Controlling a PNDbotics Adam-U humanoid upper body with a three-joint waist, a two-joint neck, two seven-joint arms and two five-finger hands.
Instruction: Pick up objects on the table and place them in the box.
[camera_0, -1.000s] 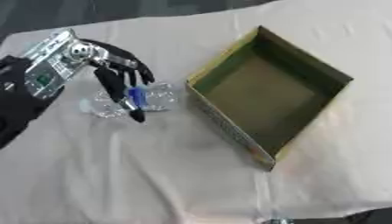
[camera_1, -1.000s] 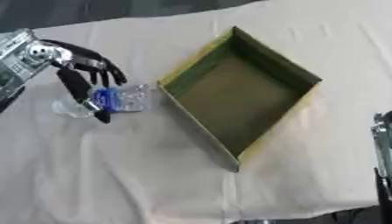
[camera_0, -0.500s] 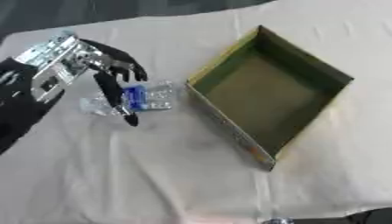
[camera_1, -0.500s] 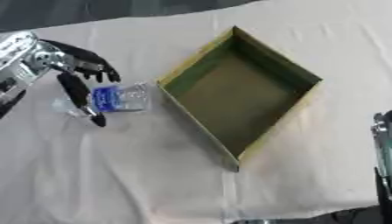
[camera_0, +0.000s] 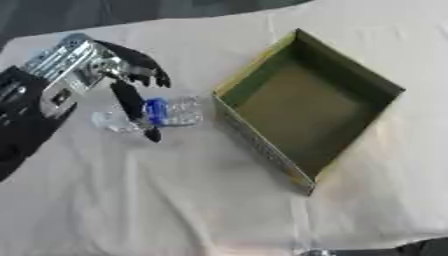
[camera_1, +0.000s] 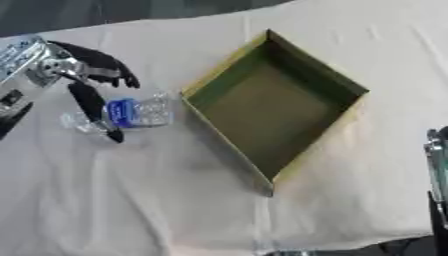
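A small clear plastic bottle with a blue label lies on its side on the cloth-covered counter, at nine o'clock from the open green-lined box and just beside its near wall. The left hand reaches over the bottle from ten o'clock. Its fingers are spread apart above the bottle's far side, while the thumb crosses in front of it, not clamped on it. At the right eye view's three o'clock edge, part of the right hand shows; its fingers cannot be made out.
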